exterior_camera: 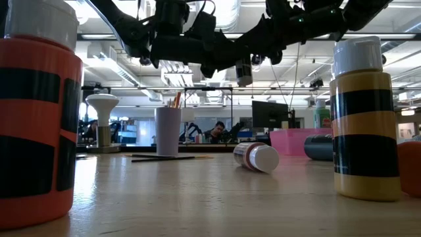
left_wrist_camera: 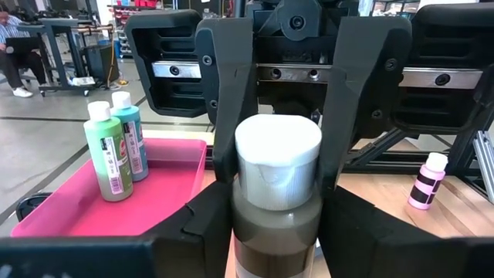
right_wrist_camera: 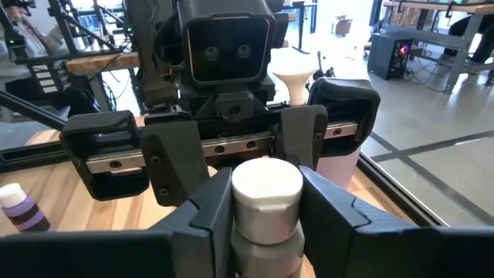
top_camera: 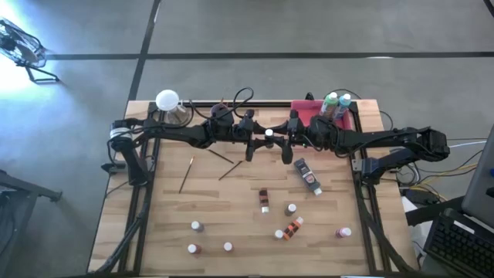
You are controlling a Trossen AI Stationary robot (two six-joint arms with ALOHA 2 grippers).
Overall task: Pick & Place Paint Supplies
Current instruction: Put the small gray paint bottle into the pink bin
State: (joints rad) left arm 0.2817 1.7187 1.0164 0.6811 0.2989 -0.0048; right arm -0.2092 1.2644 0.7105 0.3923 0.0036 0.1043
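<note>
Handover in mid-air above the table's [top_camera: 231,208] centre: my left hand [top_camera: 251,139] and right hand [top_camera: 287,140] face each other, both clamped on one white-capped paint bottle [top_camera: 268,134], so it can pass toward the pink tray [top_camera: 356,116] at two o'clock. The bottle hangs clear of the table, long axis upright, cap at twelve o'clock.

Even daylight is filling the table [top_camera: 231,208], giving only soft shadows. Ceiling lamps [exterior_camera: 99,56] are glaring in the low view, where the near bottle [exterior_camera: 36,112] is looking blurred. A bright patch is washing out the floor [top_camera: 23,46].
</note>
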